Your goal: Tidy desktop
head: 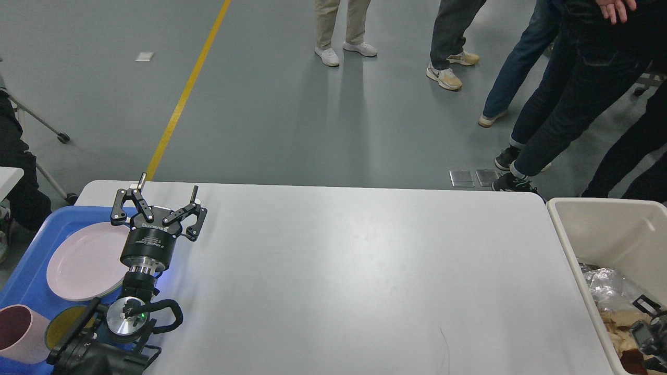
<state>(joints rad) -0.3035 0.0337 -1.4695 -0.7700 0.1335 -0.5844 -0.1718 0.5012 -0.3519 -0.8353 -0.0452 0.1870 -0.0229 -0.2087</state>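
The big white desktop (365,271) fills the middle, its surface bare. A beige bin (573,245) sits at its right edge, a blue tray (31,271) at its left. The left gripper (167,200) holds nothing, jaws wide apart. The right gripper (649,325) is inside the bin; I cannot tell its jaws.

We're looking across the desktop (354,271), and its white surface lies bare from the near edge to the far edge, so a gripper can pass anywhere over the middle and right. At the left edge our left gripper (167,195) hangs with its fingers spread wide, just above the boundary with the blue tray (36,260). In that tray a pink plate (83,263), a pink cup (21,333) and a yellow dish (65,323) crowd the room. On the right the beige bin (578,250) stands against the table's end, with crumpled wrappers (609,291) filling its near part.
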